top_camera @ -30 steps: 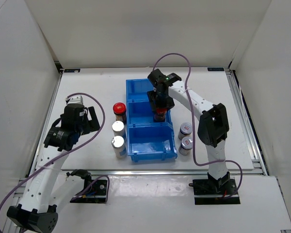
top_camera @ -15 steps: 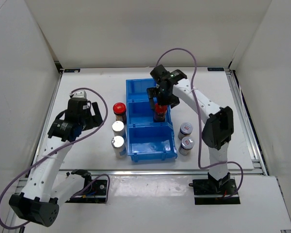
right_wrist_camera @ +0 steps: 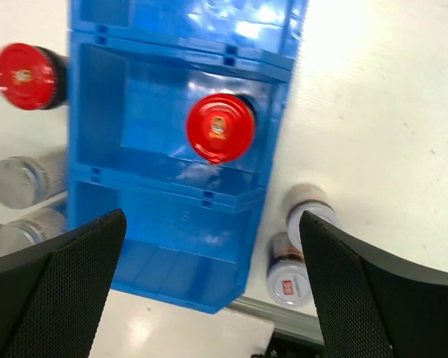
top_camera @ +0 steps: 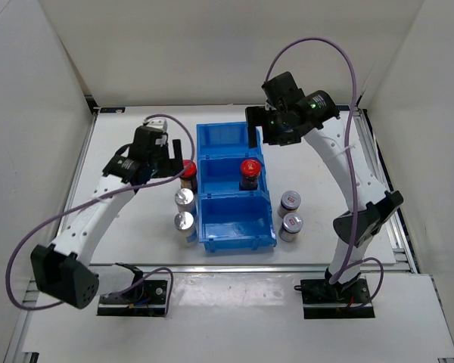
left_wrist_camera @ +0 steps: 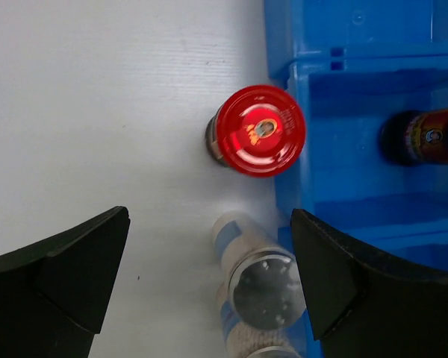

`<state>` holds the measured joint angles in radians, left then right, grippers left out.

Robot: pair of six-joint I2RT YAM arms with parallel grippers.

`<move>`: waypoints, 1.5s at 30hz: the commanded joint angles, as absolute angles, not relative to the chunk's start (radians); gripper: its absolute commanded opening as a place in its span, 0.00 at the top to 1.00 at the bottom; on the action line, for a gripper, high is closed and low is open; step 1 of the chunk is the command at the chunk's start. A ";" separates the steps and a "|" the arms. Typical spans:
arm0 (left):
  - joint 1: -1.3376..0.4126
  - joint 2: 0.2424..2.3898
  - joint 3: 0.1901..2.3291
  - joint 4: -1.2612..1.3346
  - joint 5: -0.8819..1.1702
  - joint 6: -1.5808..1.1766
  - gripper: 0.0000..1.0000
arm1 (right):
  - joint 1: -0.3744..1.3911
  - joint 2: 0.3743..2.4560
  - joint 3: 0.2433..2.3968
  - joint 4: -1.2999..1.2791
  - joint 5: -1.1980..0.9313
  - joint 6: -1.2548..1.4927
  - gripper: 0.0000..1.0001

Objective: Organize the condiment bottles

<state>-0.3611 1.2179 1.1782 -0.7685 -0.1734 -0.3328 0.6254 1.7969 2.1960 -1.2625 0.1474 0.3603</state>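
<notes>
Top external view tells the change: a second ago the right claw (top_camera: 259,128) was down in the blue bin (top_camera: 212,136), closed around a red-capped bottle (top_camera: 248,172). Now it has let go and lifted back toward the far end of the bin. That bottle stands upright by itself in the middle compartment, so I judge one of the six placed.

Meanwhile the left claw (top_camera: 172,157) has swung in from the table's (top_camera: 136,227) left side and hangs above the second red-capped bottle (top_camera: 185,170), which stands on the table just beside the bin's left wall. Most likely that one goes next.

Both claws are spread wide and hold nothing. The left wrist view shows the open fingers well apart from the red cap (left_wrist_camera: 255,130).

The bottles are small and upright. The two red-capped ones have dark bodies and glossy lids with a small emblem. Two silver-topped bottles (top_camera: 184,200) stand on the table left of the bin, nearer the arm bases. Two grey-lidded bottles (top_camera: 289,203) with red marks stand close together on the table right of the bin.
</notes>
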 commanded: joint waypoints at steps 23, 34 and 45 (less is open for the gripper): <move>-0.403 1.595 1.252 -0.506 -0.086 -0.327 0.26 | 0.505 1.738 2.128 -1.341 0.196 0.291 0.00; -0.403 1.533 1.245 -0.531 -0.145 -0.293 0.84 | 0.485 1.756 2.128 -1.341 0.206 0.291 0.00; -0.414 1.447 1.575 -0.649 -0.276 -0.219 0.89 | 0.485 1.766 2.128 -1.341 0.207 0.301 0.00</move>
<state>-0.4019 1.5742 1.4052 -0.7124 -0.2138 -0.2440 0.4900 1.7798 2.1296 -1.3373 0.1902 0.3035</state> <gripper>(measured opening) 0.768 0.998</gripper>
